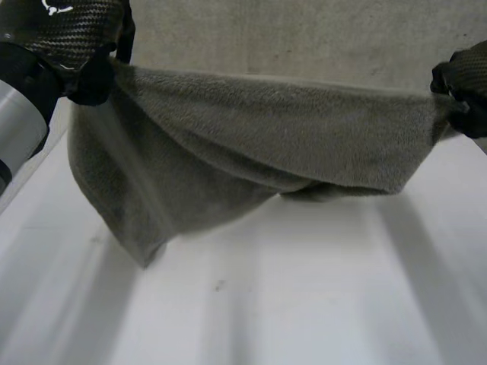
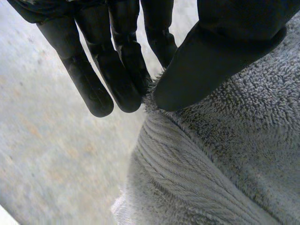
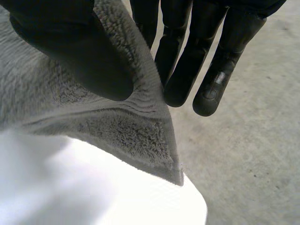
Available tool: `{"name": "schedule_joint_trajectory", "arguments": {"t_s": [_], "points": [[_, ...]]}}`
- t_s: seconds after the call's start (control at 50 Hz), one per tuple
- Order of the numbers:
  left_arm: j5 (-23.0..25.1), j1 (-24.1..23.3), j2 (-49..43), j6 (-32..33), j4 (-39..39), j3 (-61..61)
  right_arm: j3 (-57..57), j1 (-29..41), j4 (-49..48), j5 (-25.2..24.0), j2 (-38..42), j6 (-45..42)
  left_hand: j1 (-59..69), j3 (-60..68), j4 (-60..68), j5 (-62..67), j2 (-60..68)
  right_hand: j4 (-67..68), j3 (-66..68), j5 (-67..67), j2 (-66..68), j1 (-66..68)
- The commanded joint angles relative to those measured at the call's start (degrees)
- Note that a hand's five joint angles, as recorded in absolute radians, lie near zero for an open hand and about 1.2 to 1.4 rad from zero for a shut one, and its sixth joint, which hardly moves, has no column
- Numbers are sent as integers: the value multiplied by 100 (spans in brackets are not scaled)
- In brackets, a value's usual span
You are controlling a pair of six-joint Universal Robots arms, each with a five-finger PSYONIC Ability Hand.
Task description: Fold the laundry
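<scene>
Grey towel [image 1: 251,144] hanging between left hand [image 1: 87,80] and right hand [image 1: 466,84], corners pinched

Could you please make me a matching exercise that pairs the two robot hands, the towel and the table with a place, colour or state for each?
Column one:
1. left robot hand
2. right robot hand
3. towel
4. table

Column two:
A. white, lying below the towel
B. grey, held up and sagging between both hands
C. pinches the towel near a corner, at the head view's right
D. pinches the towel at the head view's left

Pairs: 1-D; 2-C; 3-B; 4-A
</scene>
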Motion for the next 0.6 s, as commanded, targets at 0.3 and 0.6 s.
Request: {"name": "schedule_joint_trajectory", "arguments": {"t_s": [0.3,0.6], "points": [[-39,56,-3473,1258,-1502,2194,-1460,1423,238,2015,2968,-2137,1269,1036,1024,1088,1031,1163,1220,1397,1279,2451],[-821,109,-2991,722,2331,3878,-2616,1625,-4748,2816,2153,-1090,1269,1036,1024,1088,1031,1163,1220,1397,1279,2451]]}}
